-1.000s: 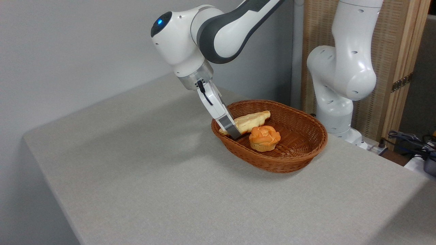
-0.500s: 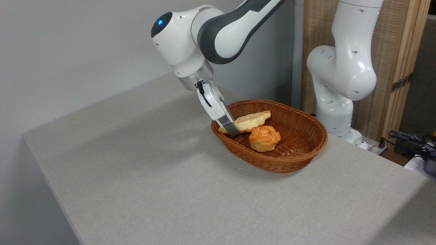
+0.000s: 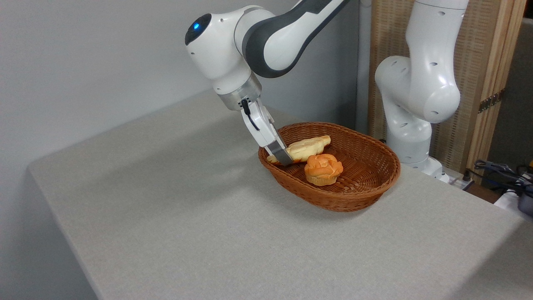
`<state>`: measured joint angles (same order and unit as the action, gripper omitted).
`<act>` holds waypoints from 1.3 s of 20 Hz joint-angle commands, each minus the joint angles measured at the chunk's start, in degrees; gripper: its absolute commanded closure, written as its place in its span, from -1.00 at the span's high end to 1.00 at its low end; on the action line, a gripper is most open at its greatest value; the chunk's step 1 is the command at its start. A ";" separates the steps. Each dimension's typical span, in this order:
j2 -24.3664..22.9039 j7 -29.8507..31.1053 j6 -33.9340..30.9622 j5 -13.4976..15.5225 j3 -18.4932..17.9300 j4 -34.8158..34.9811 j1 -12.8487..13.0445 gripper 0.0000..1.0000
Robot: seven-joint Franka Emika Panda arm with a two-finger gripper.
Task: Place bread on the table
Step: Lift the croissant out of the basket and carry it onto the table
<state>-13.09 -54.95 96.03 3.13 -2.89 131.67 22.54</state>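
The bread [image 3: 306,148], a long braided loaf, lies tilted along the back left wall of the brown wicker basket [image 3: 354,201]. My gripper [image 3: 284,159] reaches down over the basket's left rim. Its near finger [image 3: 278,151] covers the loaf close to its left end, and the far finger is hidden behind the loaf. The jaws look shut on the bread. The loaf's right end still rests against the basket wall. The grey-beige table [image 3: 179,208] spreads out to the left and front of the basket.
A small round rose-shaped orange bun [image 3: 323,168] sits in the middle of the basket, just right of my fingertips. The arm's white base column [image 3: 416,96] stands behind the basket at the right. Cables [image 3: 504,175] lie past the table's far right edge.
My gripper has stayed in place and closed at the loaf's left end. The bread has barely moved, and the bun and basket are as before.
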 commanded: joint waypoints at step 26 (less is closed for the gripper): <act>2.45 -4.55 2.22 2.14 -4.76 -18.90 -0.39 -0.63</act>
<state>-14.95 -58.43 94.04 4.09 -6.43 117.14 22.12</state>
